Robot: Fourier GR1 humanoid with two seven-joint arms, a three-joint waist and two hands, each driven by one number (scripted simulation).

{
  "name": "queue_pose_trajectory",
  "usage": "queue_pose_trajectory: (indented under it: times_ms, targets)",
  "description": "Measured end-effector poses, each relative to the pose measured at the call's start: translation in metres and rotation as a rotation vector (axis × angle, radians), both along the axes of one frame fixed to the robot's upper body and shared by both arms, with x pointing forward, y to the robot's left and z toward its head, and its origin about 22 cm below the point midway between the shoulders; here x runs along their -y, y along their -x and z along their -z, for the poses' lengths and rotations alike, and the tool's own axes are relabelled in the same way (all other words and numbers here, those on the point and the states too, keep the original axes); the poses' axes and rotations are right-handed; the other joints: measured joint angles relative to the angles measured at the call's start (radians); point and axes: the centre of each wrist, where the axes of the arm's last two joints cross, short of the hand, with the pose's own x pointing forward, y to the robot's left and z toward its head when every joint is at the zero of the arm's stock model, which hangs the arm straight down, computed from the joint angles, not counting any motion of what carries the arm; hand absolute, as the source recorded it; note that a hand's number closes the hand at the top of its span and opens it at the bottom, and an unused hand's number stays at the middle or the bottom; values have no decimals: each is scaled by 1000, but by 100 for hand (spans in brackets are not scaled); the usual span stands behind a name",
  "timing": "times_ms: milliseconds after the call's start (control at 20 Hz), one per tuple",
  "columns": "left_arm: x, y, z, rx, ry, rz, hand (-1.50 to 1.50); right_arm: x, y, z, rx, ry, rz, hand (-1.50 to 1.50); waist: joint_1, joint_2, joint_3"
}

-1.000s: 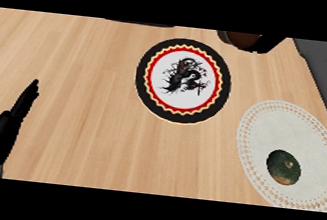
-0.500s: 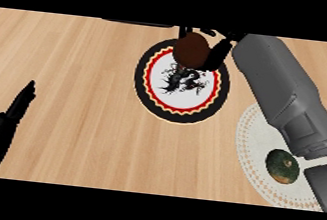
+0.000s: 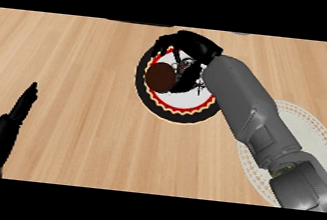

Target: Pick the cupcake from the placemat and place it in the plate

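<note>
One cupcake [image 3: 159, 77] sits over the one plate [image 3: 168, 108] (black-rimmed), the right hand [image 3: 191, 47] curled round it. One placemat [image 3: 309, 130] lies right. Left hand [image 3: 9, 127] rests open.

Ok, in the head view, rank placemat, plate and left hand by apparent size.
1. Placemat, though the right forearm hides part of it.
2. Plate.
3. Left hand, though it may sit nearer the camera, so this is unsure.
</note>
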Motion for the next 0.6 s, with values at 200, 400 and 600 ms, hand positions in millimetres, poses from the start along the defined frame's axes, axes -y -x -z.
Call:
queue_pose_trajectory:
  times_ms: [200, 400, 600]
  targets:
    - [8, -5, 3, -1, 2, 6, 0, -5, 4, 10, -36, -7, 33, -150, -2, 1, 0]
    - [6, -3, 2, -2, 0, 6, 0, -2, 3, 7, -69, -127, 61, -150, -2, 0, 0]
    - [0, -5, -4, -1, -4, 0, 0, 11, -2, 1, -102, -283, 149, -150, -2, 1, 1]
